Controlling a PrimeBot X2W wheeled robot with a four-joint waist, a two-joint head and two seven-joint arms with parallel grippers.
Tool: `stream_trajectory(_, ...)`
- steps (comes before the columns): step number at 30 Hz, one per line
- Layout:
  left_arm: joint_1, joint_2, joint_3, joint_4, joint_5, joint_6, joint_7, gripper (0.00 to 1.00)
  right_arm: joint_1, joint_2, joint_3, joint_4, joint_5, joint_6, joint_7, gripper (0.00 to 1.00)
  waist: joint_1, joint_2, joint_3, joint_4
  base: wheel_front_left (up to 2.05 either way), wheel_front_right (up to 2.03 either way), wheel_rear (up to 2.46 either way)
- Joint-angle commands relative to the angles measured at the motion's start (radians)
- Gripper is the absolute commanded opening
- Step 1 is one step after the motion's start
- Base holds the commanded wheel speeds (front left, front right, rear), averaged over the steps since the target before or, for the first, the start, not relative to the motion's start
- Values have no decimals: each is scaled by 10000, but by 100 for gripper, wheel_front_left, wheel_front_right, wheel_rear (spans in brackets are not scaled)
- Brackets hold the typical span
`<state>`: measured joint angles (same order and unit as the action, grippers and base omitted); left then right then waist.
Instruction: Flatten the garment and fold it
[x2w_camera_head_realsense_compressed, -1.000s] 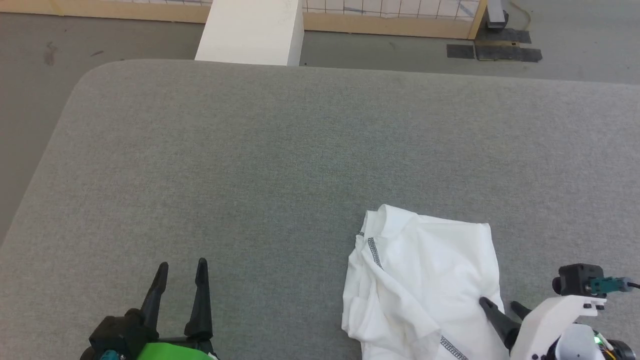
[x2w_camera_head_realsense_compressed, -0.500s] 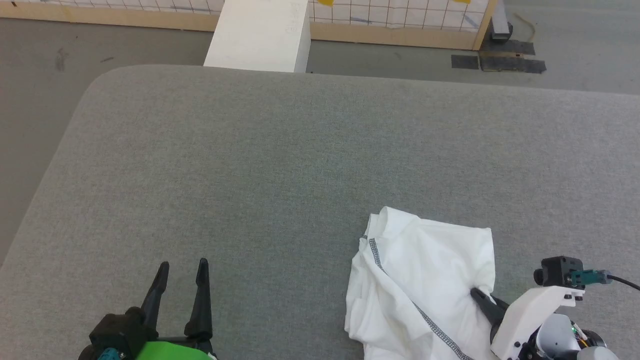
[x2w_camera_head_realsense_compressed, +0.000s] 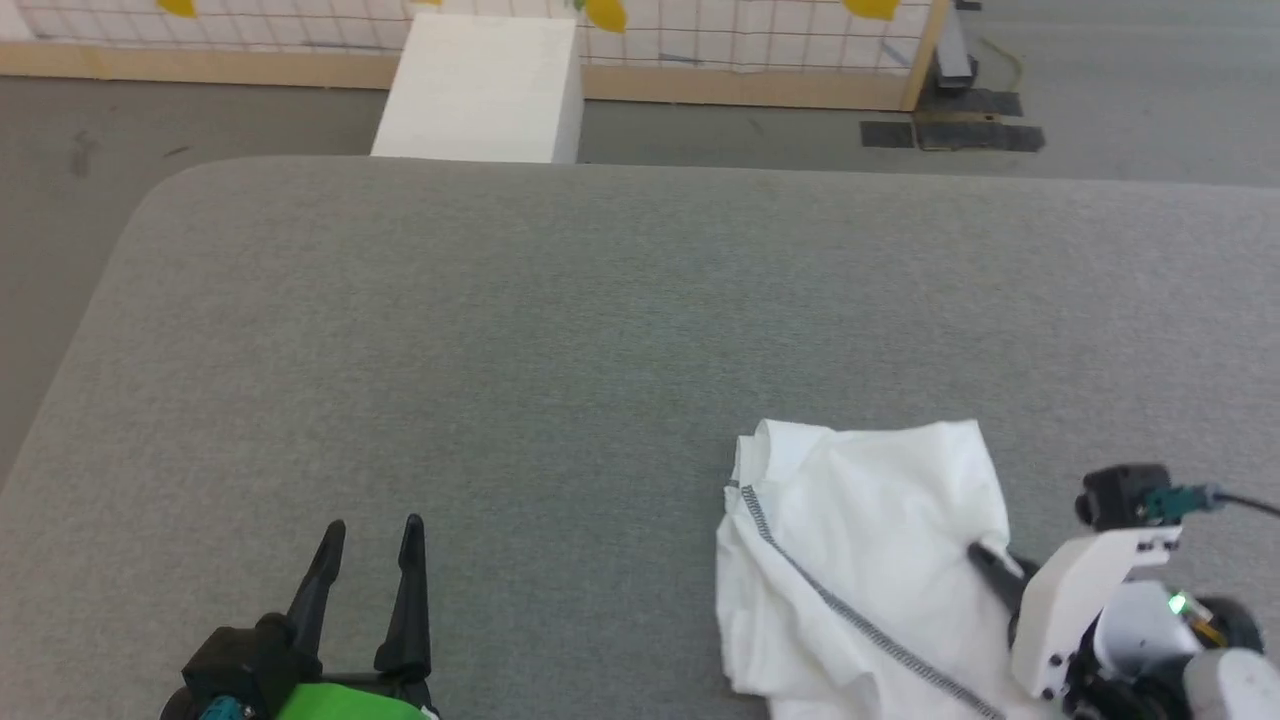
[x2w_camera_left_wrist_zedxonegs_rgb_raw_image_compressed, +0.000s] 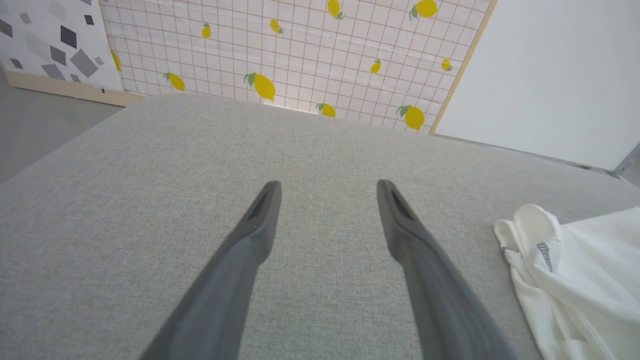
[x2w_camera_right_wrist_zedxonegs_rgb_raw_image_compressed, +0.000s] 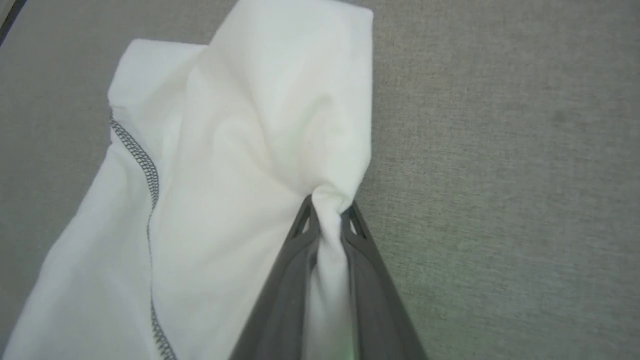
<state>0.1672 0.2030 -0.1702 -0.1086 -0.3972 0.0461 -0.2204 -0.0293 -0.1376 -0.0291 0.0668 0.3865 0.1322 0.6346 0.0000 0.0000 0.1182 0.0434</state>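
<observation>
On table (x2w_camera_head_realsense_compressed: 500, 330), item 1? — Desk
Item 1: garment (x2w_camera_head_realsense_compressed: 870, 540), white, crumpled, near-R part of table, grey stitched seam showing. — Op
Item 2? — Desk
R gripper (x2w_camera_right_wrist_zedxonegs_rgb_raw_image_compressed: 328, 207): I see jaws nearly closed, pinching a fold at garment's R edge. Item 3: L gripper (x2w_camera_head_realsense_compressed: 373, 525), jaws wide, holding nothing, over bare table, well apart from garment. — Op

Bright, even light, shadows faint; the white garment (x2w_camera_right_wrist_zedxonegs_rgb_raw_image_compressed: 250, 125) nearly blows out, and wrist views bulge toward edges.
</observation>
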Motion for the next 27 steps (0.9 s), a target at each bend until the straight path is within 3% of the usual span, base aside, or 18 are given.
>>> stream_trajectory(1,-87,99,27,-72,26,47,12,100,-298,-229,22,-159,-72,-15,101,0,0,0,115,-244,0,0,0)
stream_trajectory(13,-531,417,110,-625,211,173,210,100,-1847,-2308,322,-813,-325,-15,791,0,0,0,1146,-1321,0,0,0)
stream_trajectory(27,-1408,923,259,-1433,544,309,610,100,-3498,-4538,99,-589,-664,-15,1182,0,0,0,2865,-2264,0,0,0)
